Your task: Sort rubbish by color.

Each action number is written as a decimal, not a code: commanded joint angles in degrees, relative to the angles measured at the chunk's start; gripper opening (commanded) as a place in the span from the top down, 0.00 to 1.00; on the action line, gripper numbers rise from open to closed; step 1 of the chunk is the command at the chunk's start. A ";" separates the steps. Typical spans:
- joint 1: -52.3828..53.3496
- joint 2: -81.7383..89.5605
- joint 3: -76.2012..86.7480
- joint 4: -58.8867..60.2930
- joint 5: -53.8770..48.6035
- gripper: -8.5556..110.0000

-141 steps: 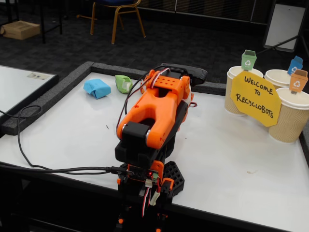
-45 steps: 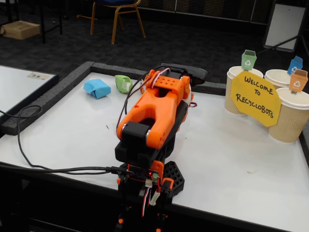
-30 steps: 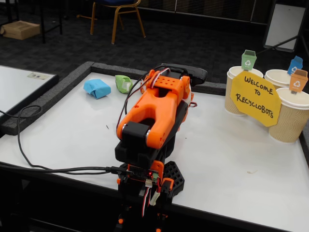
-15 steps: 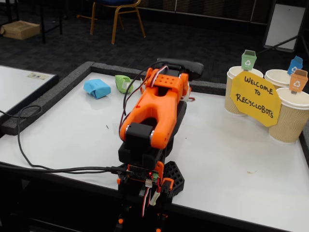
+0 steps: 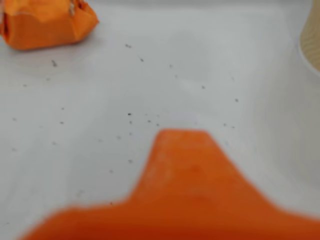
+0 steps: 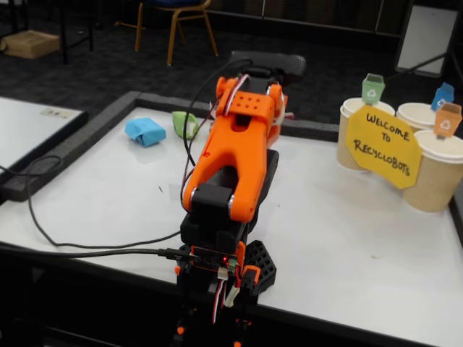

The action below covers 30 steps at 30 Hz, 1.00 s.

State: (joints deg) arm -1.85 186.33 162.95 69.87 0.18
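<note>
Fixed view: one orange arm [image 6: 231,163] is rising from the lower centre of a white table [image 6: 340,231]. Two paper wads are lying at the upper left, well apart from the arm's base: one light blue wad [image 6: 145,131] and one lime green wad [image 6: 184,123], the green partly hidden behind the arm. Three tan paper cups [image 6: 436,173] are standing at the right edge, carrying three small bin flags: green [image 6: 372,88], blue [image 6: 443,96], orange [image 6: 448,119]. One yellow sign [image 6: 383,147] is reading "Welcome to Recyclobots".

Wrist view: one blurred orange gripper [image 5: 182,200] is filling the lower frame; whether its jaws are spread cannot be told. One orange wad [image 5: 45,22] is sitting upper left.
</note>
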 commanded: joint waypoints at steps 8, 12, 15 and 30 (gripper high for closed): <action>-2.55 1.93 -19.60 5.01 0.97 0.87; -3.60 1.93 -23.38 7.47 0.97 0.87; -5.54 1.85 -26.10 9.14 0.97 0.87; -6.33 -3.96 -36.83 13.89 0.97 0.87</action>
State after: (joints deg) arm -8.17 184.31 132.54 83.67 0.18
